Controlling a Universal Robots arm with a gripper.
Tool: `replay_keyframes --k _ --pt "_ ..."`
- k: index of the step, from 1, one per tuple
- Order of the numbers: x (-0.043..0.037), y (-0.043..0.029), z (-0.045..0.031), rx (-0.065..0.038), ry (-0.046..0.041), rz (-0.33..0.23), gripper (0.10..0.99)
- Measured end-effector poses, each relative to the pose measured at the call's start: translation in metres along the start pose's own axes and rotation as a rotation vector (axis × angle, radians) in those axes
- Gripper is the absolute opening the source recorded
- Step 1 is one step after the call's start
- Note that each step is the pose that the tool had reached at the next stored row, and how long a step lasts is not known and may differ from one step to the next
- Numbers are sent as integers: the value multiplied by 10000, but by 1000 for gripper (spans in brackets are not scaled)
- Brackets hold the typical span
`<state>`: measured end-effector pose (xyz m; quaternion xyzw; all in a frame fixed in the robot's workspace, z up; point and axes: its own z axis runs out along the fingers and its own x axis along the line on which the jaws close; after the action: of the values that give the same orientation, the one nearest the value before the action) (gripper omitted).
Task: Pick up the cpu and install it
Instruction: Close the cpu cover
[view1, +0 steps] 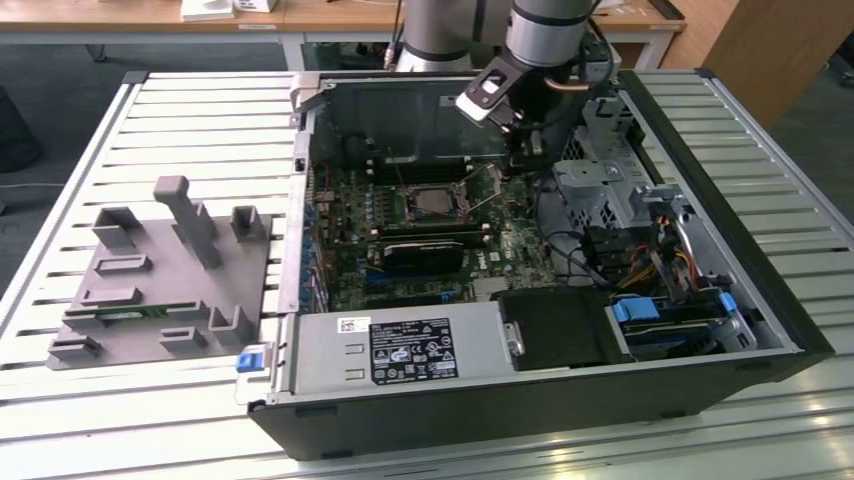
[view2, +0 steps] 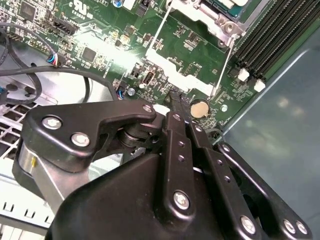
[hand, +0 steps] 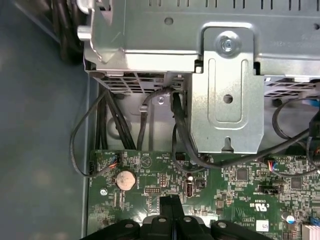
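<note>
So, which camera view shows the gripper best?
The exterior view: the whole gripper hangs inside the computer case, tips low over the green board. Both wrist views show its black links and shut fingertips near a round battery.

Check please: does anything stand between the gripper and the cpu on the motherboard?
Yes, seemingly. The cpu lies in its socket; the gripper hangs to the exterior view's right of it, and the socket's raised wire levers stand between them.
</note>
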<state>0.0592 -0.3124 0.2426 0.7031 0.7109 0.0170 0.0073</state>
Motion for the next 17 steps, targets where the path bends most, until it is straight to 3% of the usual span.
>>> replay_keyframes --k 7,11,17 --pt "0 -32 42 45 -1 -2 106" --pt "2 -156 38 47 1 -1 106" --pt "4 -409 29 48 0 -1 106"
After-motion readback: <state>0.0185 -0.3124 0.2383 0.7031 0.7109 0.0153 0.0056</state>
